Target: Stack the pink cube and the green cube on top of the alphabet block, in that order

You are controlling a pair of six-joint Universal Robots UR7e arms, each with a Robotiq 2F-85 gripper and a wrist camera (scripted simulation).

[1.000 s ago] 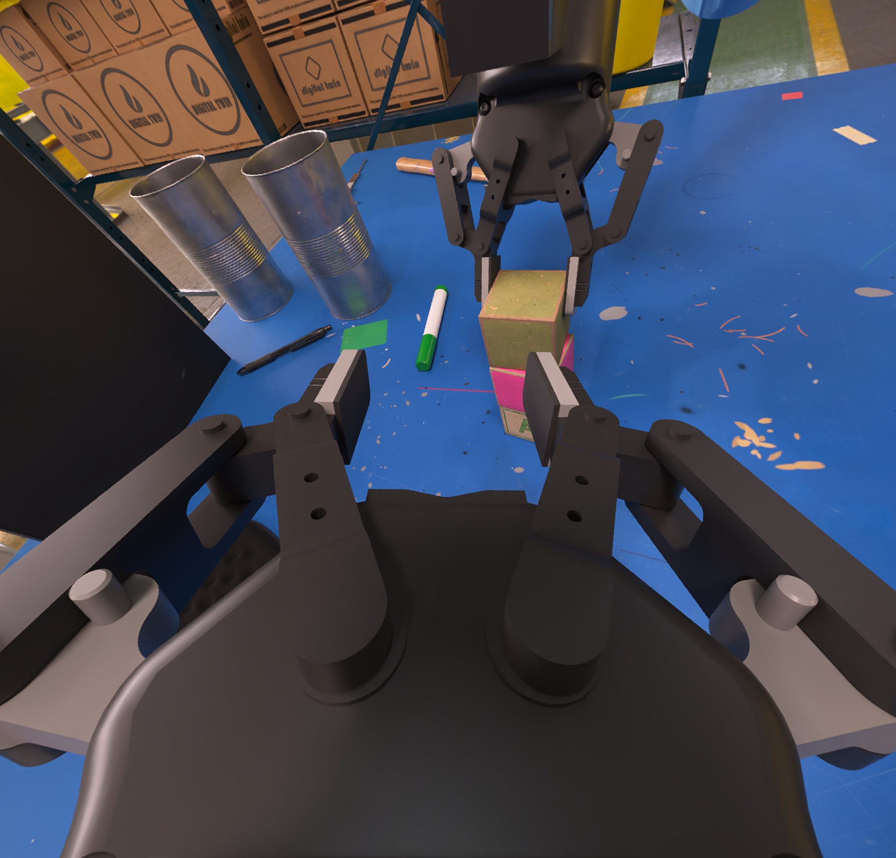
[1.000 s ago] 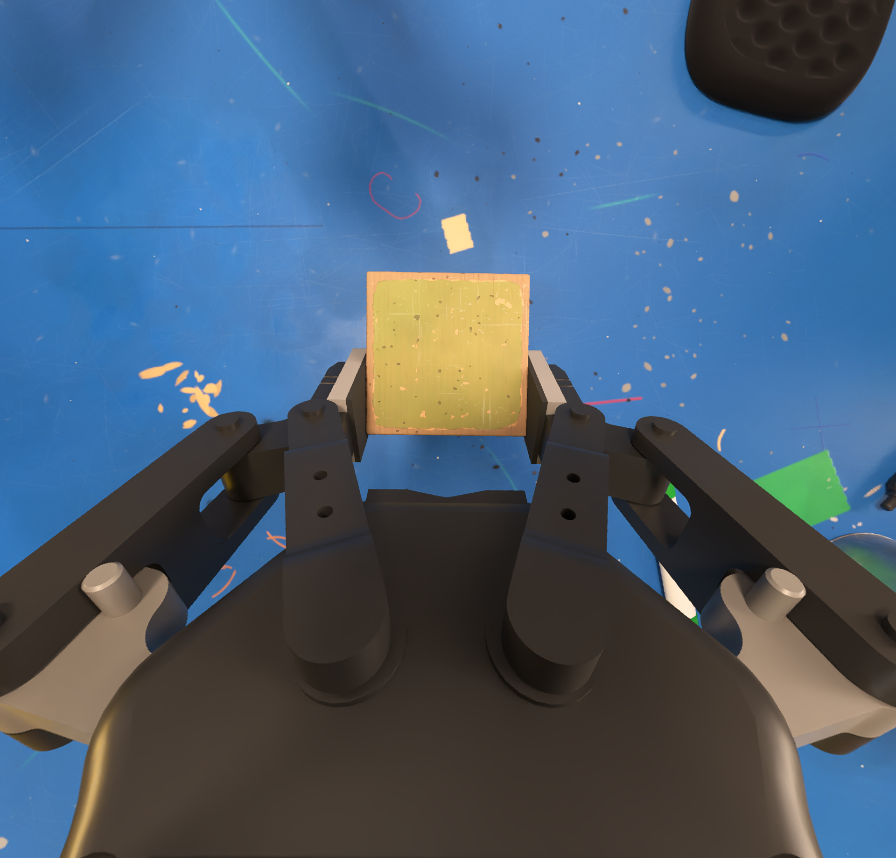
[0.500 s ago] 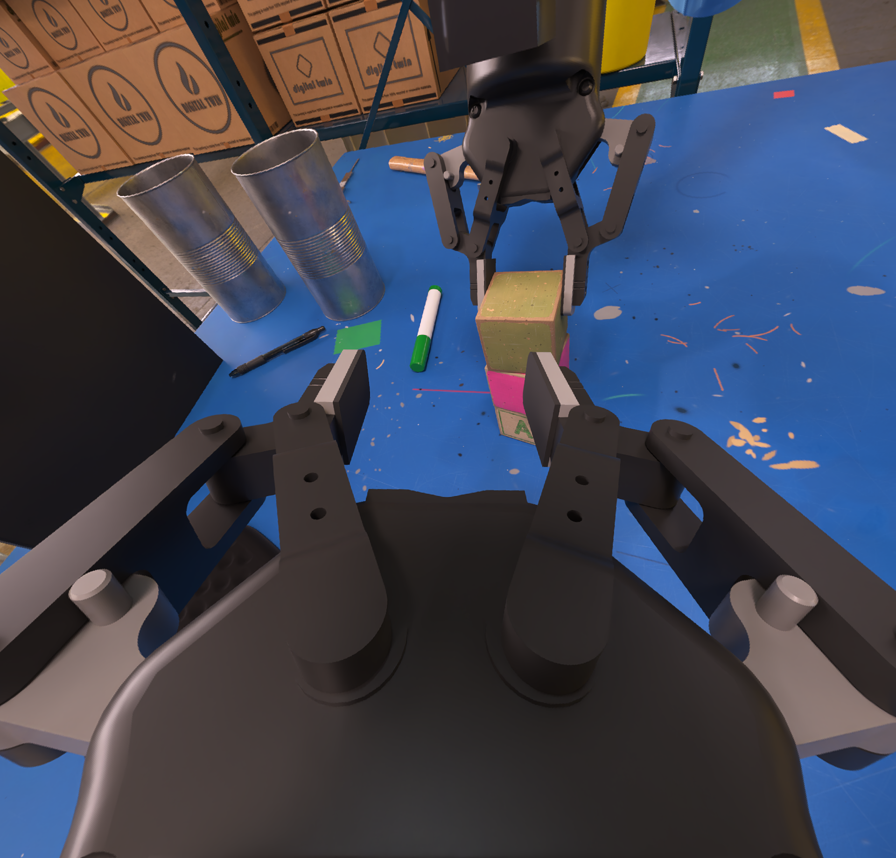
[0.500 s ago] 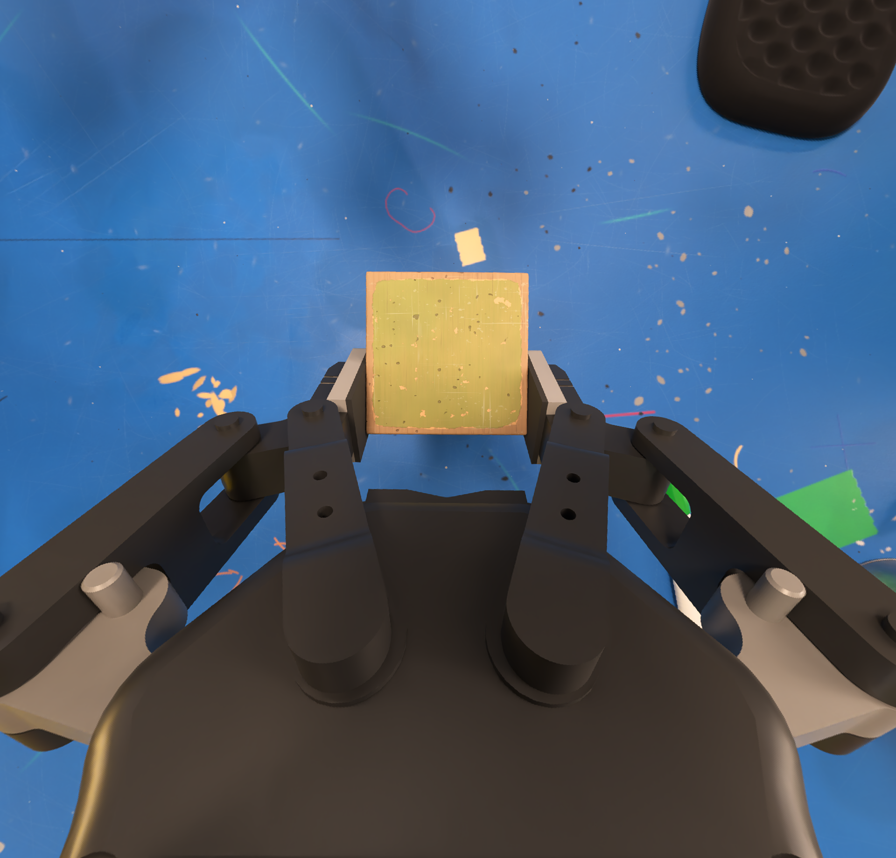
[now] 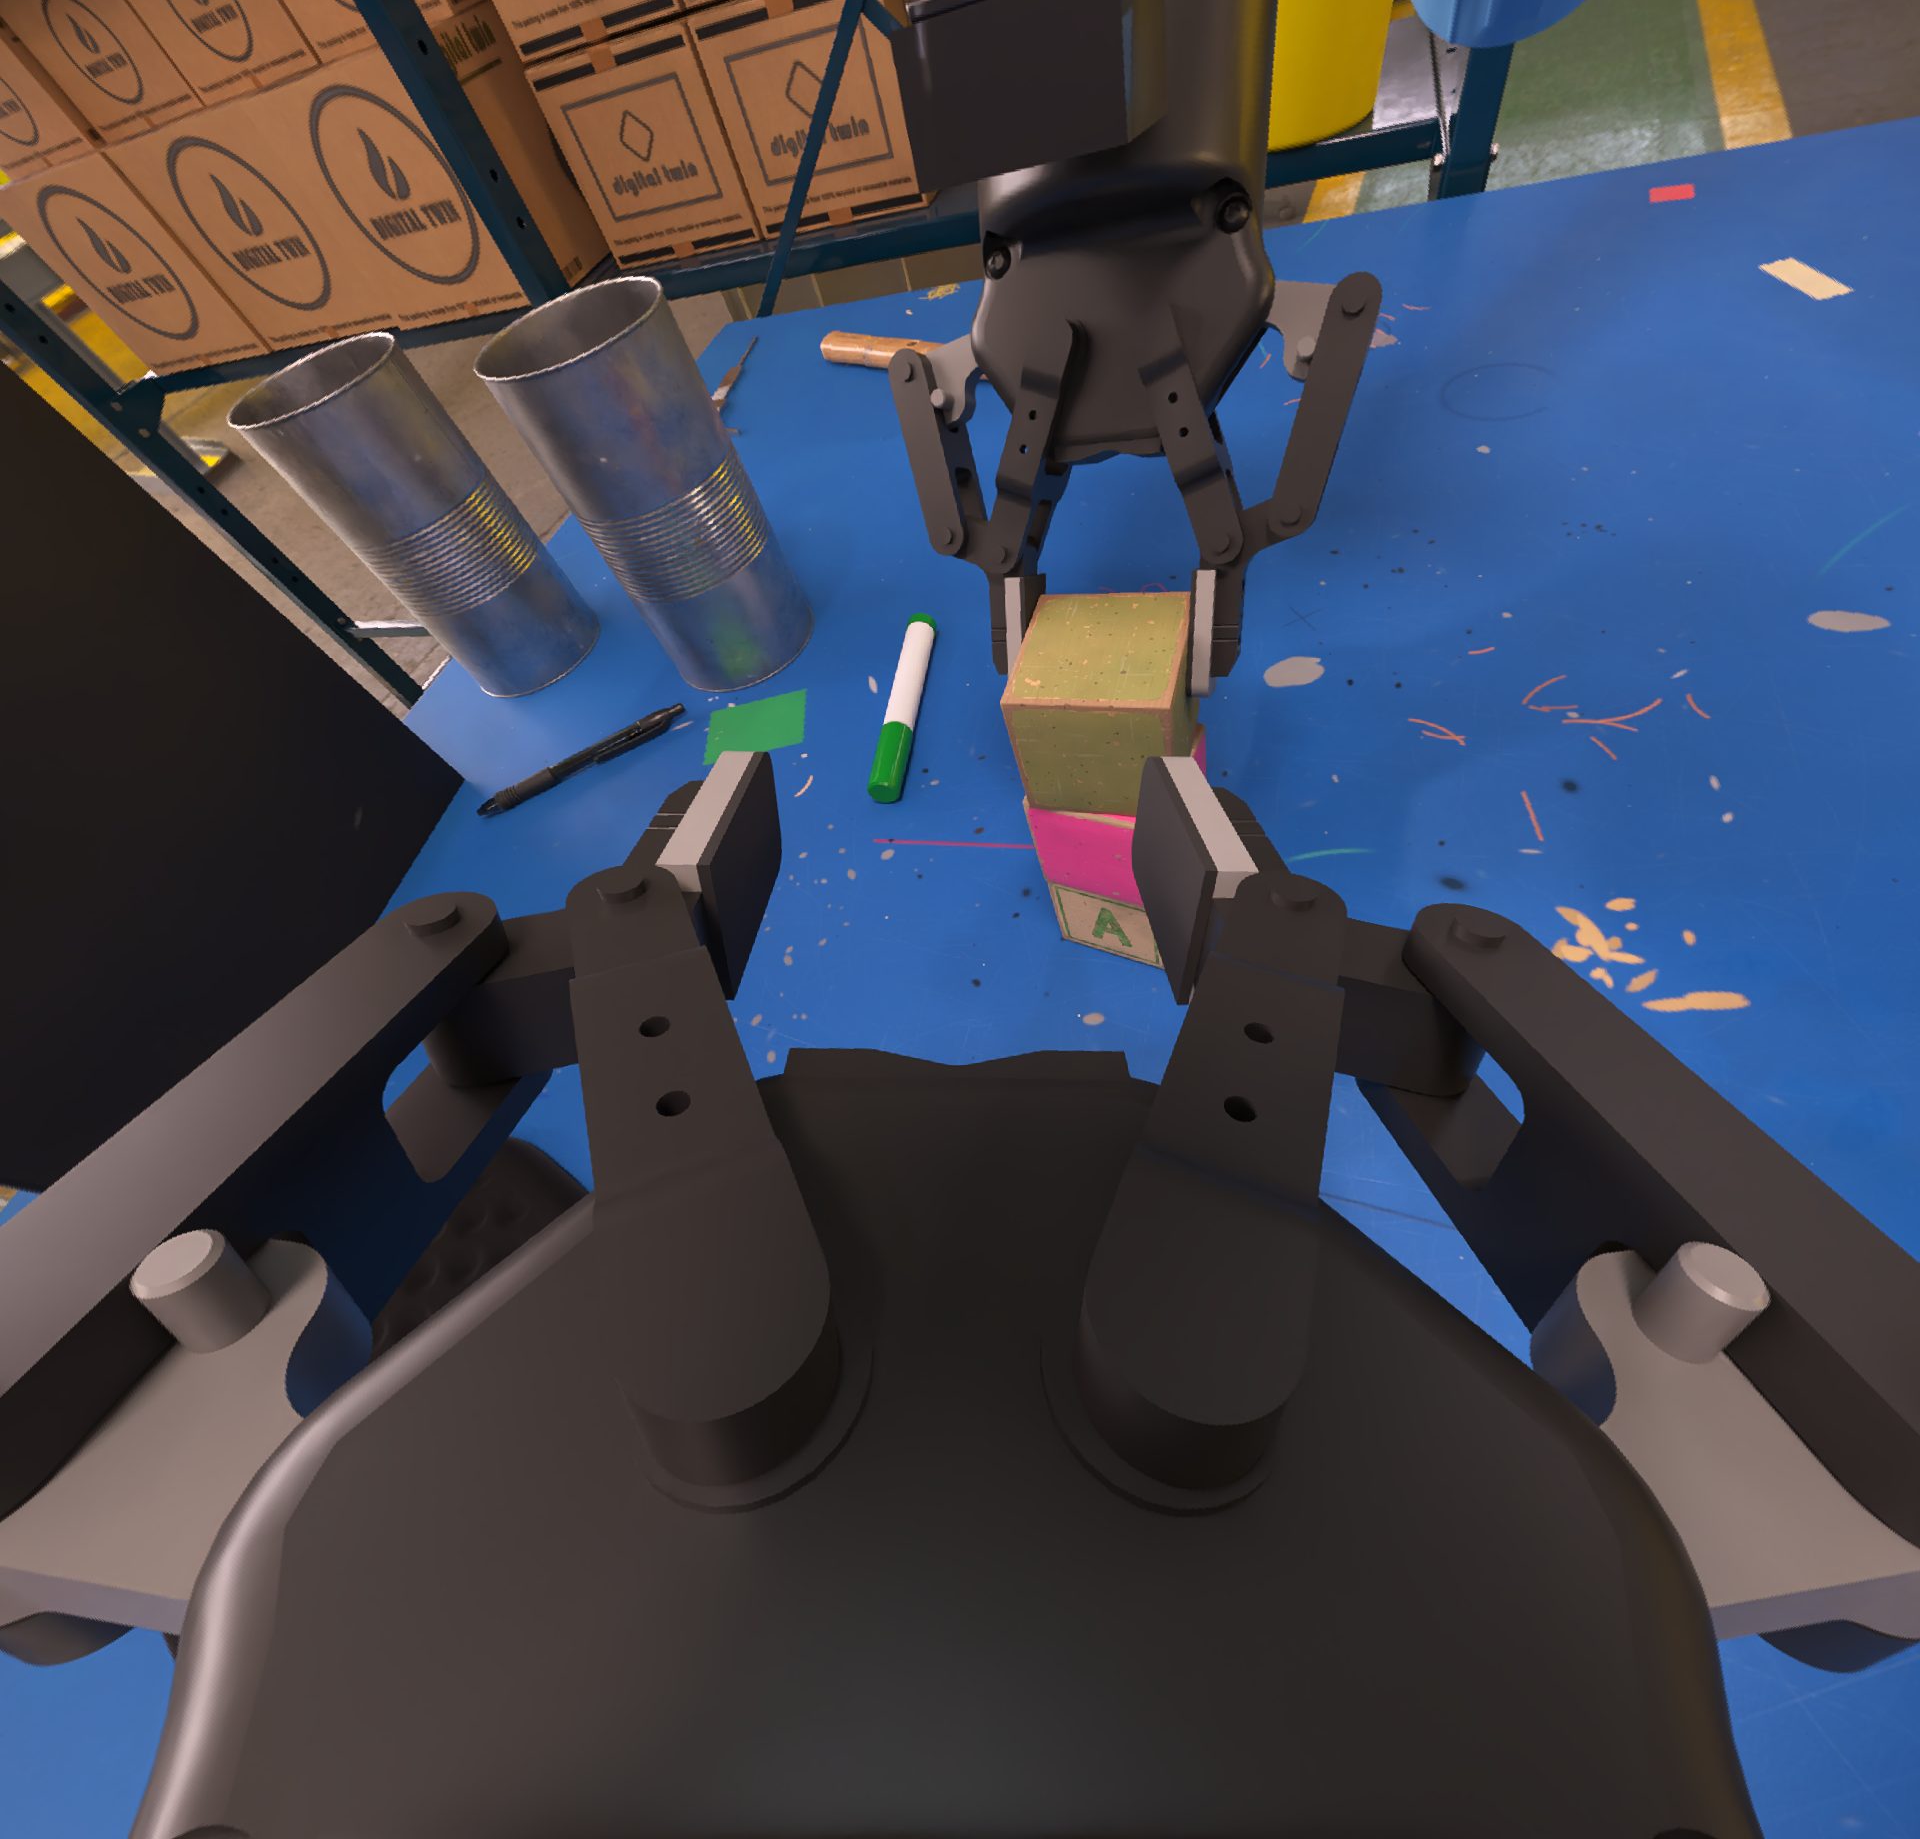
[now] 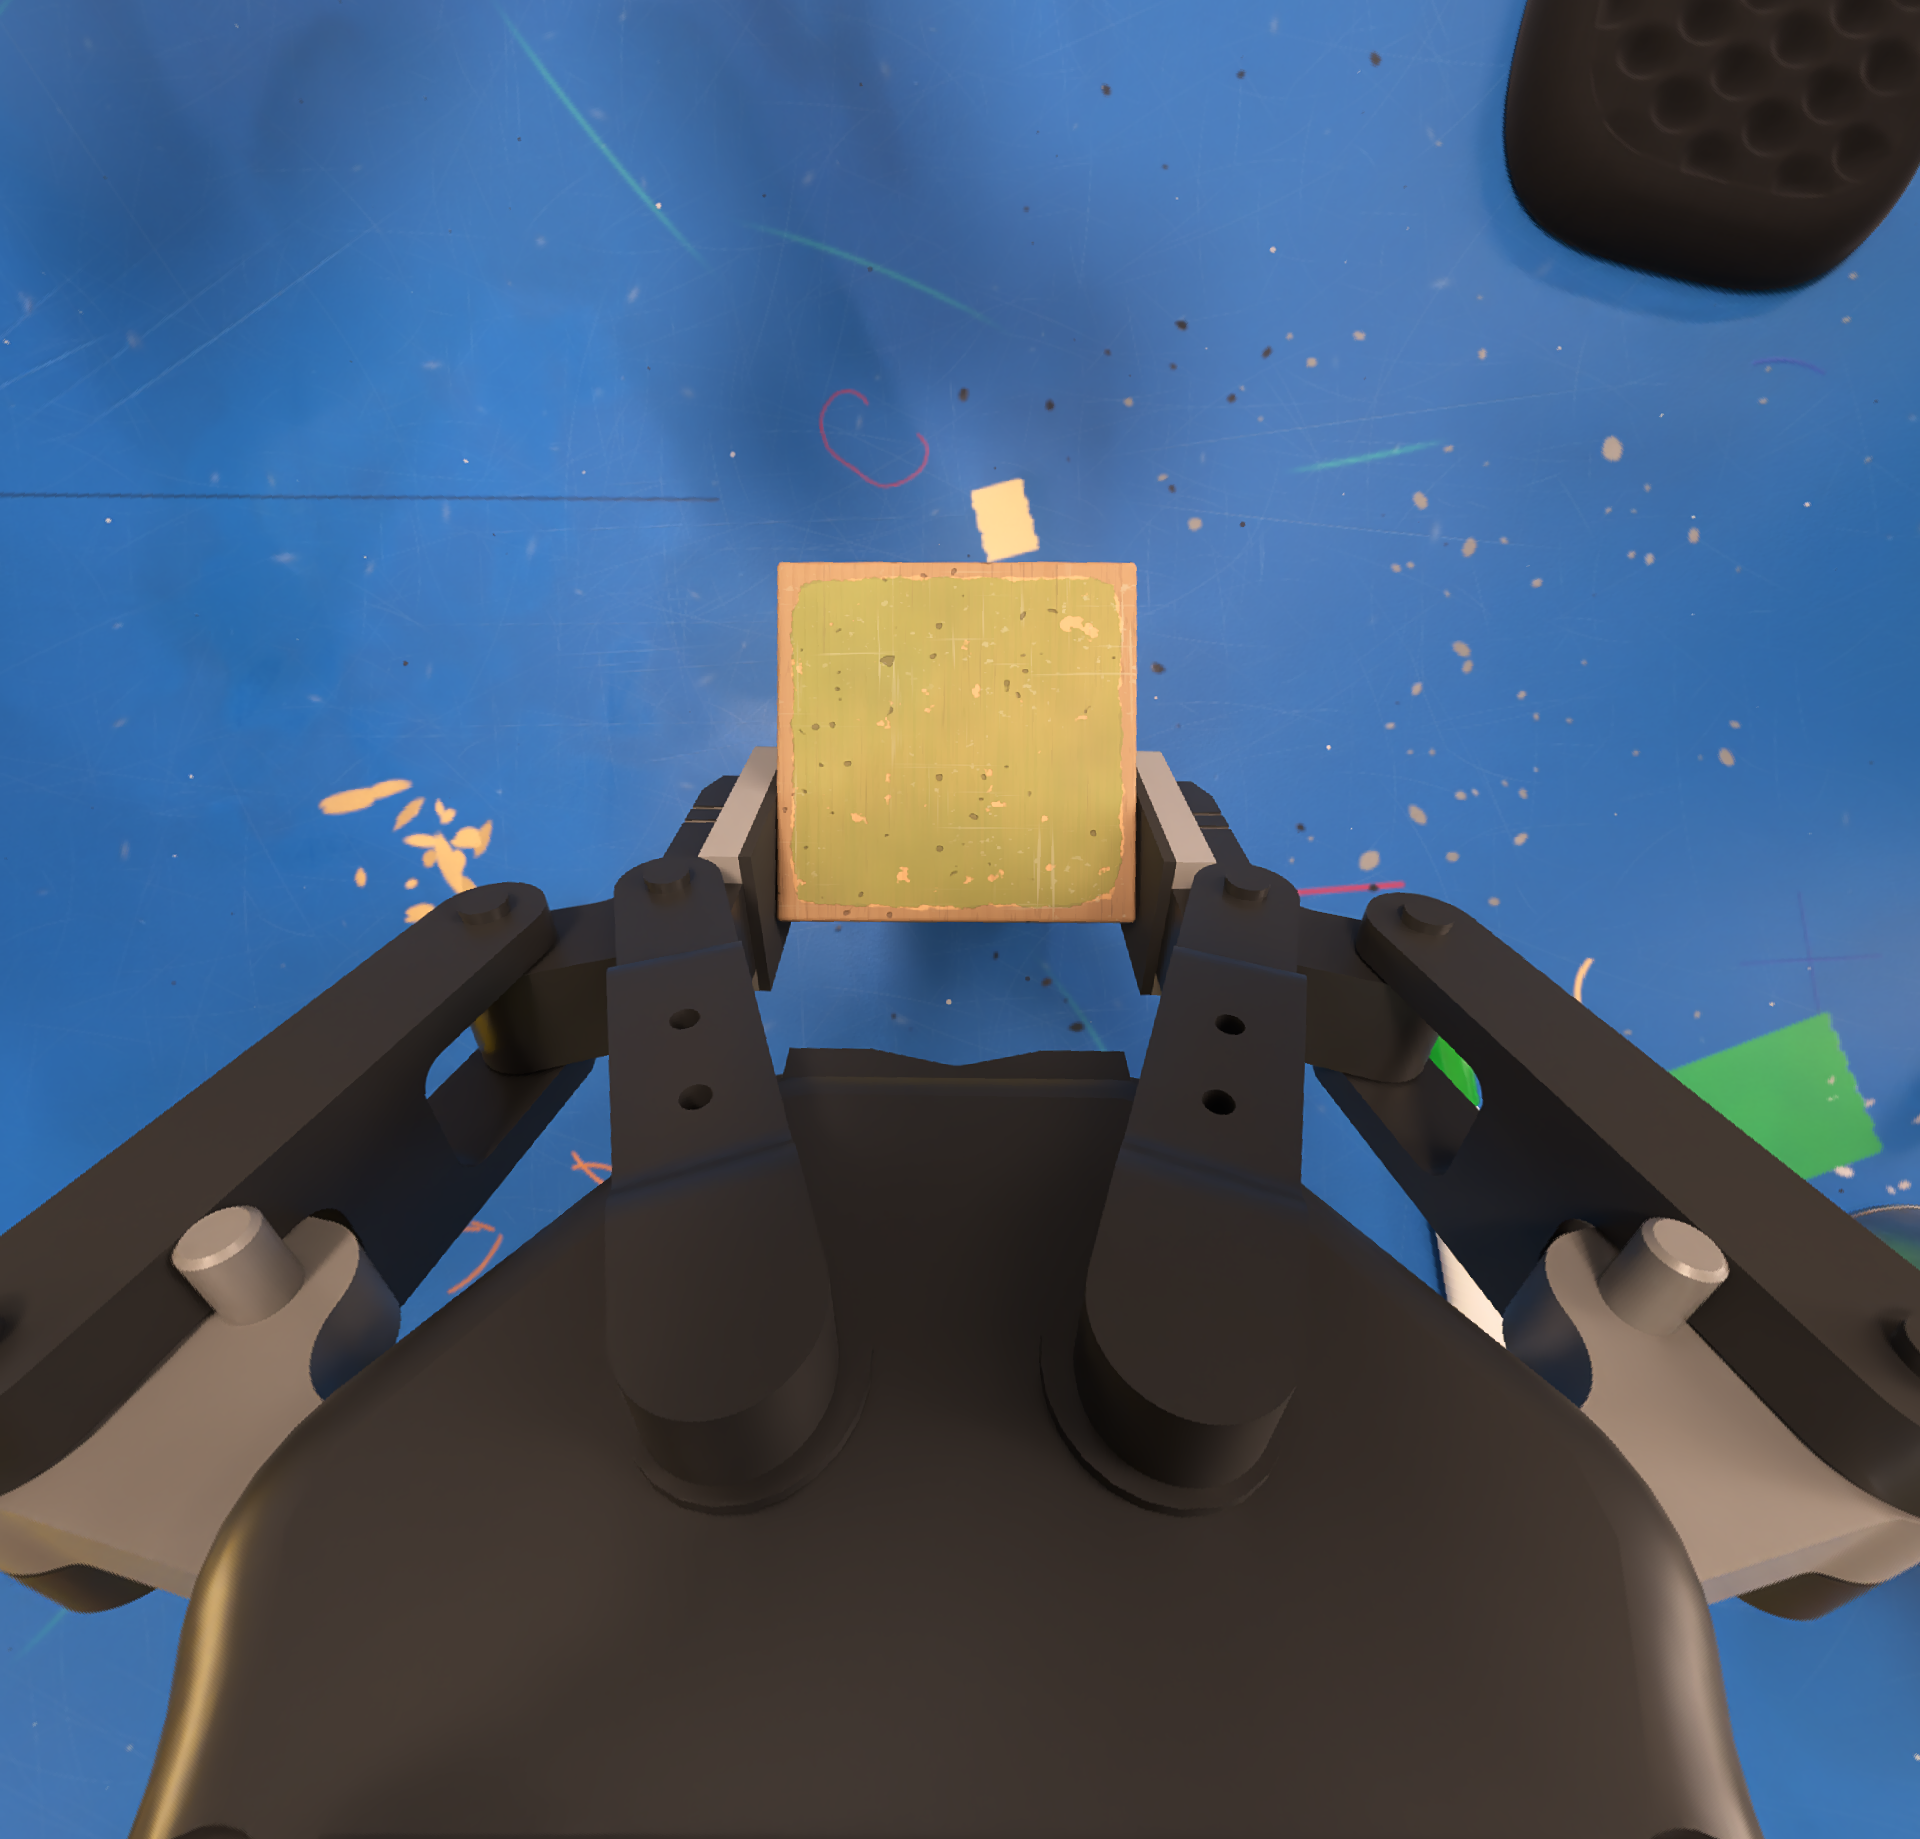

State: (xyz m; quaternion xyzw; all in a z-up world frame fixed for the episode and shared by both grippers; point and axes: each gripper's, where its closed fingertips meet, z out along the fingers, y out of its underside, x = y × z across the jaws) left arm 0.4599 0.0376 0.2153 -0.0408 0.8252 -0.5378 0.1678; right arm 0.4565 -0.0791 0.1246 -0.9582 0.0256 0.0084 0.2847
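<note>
While between right fingers (image 6: pixel 1164 833), green cube (image 6: pixel 956 740) seemingly touches pink cube (image 5: pixel 1081 844).

Green cube (image 5: pixel 1101 693) scuffed, upright, atop pink cube (image 5: pixel 1081 849); pink cube atop alphabet block (image 5: pixel 1107 929) on table

Blue table (image 5: pixel 1558 563) carries two cans (image 5: pixel 644 501), marker (image 5: pixel 902 709), pen (image 5: pixel 582 759), alphabet block (image 5: pixel 1107 925), perhaps a hammer (image 5: pixel 868 347)
</note>
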